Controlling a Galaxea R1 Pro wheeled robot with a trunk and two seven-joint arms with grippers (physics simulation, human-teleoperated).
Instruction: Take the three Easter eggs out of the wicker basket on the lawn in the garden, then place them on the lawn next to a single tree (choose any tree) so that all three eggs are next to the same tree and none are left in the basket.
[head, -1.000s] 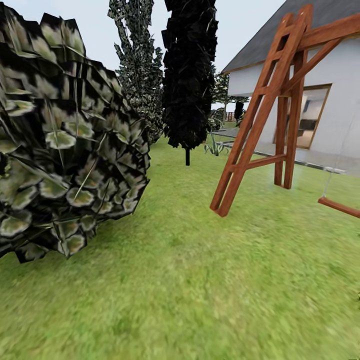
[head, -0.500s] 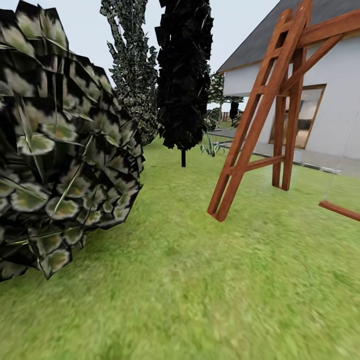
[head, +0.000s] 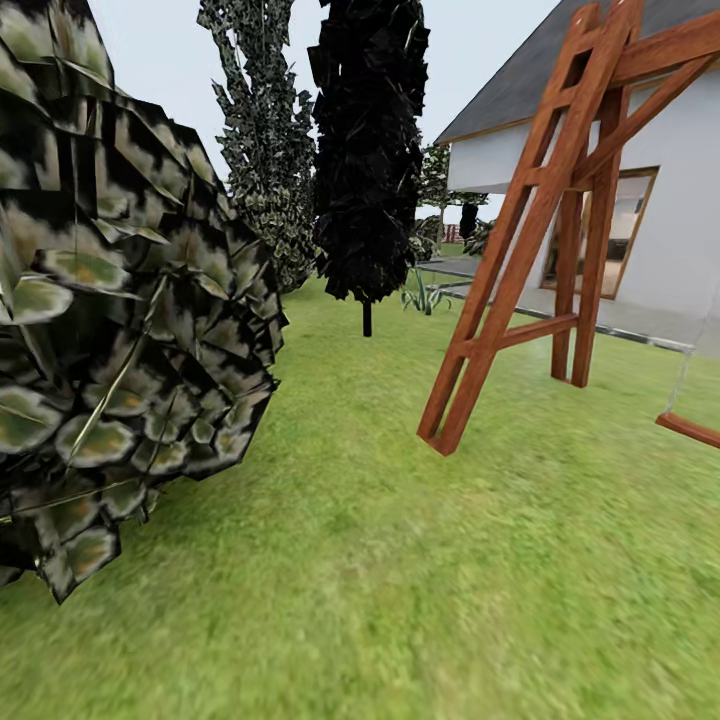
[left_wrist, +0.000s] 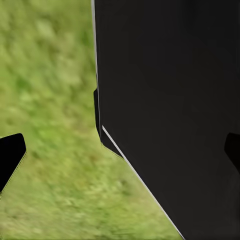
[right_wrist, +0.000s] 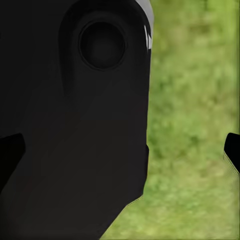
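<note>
Lawn (head: 400, 560) stretches ahead; leafy bush (head: 110, 320) close at left of it, wooden swing frame (head: 530, 250) right, black tree (head: 368, 150) beyond. Eggs and basket not located. Left hand (left_wrist: 120, 152) and right hand (right_wrist: 122, 150): fingertips spread wide, holding nothing, grass beneath.

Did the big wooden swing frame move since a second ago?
No. The swing frame keeps its place against the house and black tree; the whole picture shifted, so the camera moved.

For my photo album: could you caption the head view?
Garden lawn with a leafy bush, black tree, wooden swing frame and white house.
</note>
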